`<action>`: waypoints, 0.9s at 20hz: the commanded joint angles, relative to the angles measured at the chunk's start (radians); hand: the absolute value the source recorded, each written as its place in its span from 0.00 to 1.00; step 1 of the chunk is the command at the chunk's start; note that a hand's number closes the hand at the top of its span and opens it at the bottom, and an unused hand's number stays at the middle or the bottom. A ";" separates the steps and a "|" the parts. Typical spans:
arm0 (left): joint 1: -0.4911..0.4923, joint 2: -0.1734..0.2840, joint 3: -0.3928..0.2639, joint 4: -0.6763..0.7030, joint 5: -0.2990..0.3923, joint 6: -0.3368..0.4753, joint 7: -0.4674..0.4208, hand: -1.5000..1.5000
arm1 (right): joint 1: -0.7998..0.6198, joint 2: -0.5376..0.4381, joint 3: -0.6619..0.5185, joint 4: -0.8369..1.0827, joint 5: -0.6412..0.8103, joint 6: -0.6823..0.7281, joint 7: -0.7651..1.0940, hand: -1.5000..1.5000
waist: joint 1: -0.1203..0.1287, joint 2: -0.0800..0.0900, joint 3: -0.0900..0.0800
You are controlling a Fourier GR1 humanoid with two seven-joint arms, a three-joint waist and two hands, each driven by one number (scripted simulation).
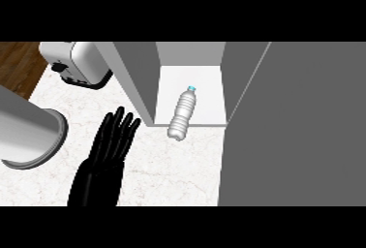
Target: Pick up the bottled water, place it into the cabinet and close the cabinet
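Note:
A clear water bottle (183,114) with a blue cap lies on its side on the white floor of the open cabinet (207,82). Its cap points to the back, and its base sticks out past the cabinet's front edge over the counter. My left hand (113,140) hovers above the marble counter to the left of the cabinet, fingers straight and pointing away, holding nothing. The grey cabinet door (293,126) stands open and fills the right side of the view. My right hand does not show.
A silver toaster (75,63) stands at the back left. A large grey cylindrical pot (25,131) sits at the left edge. The counter's marble top (178,169) spreads in front of the cabinet.

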 commanded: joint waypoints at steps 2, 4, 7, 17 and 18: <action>0.101 0.029 -0.023 -0.113 -0.007 -0.014 -0.024 0.00 | 0.008 -0.068 0.080 -0.013 0.076 0.051 0.052 1.00 | 0.002 0.000 0.000; 0.199 0.088 0.017 -0.202 0.043 -0.053 -0.042 0.00 | -0.004 -0.106 0.072 -0.039 0.069 0.086 0.059 1.00 | 0.008 -0.001 -0.001; 0.270 0.116 0.054 -0.197 0.058 -0.087 -0.104 0.00 | 0.004 -0.146 0.128 -0.025 0.129 0.138 0.019 1.00 | 0.006 -0.001 -0.001; 0.536 0.237 0.251 -0.395 0.235 -0.225 -0.147 0.00 | -0.040 -0.116 0.332 -0.176 0.267 0.090 0.160 1.00 | 0.023 -0.004 -0.002; 0.527 0.215 0.256 -0.342 0.260 -0.243 -0.169 0.00 | -0.086 -0.060 0.371 -0.099 0.300 0.066 0.150 1.00 | 0.023 -0.001 -0.003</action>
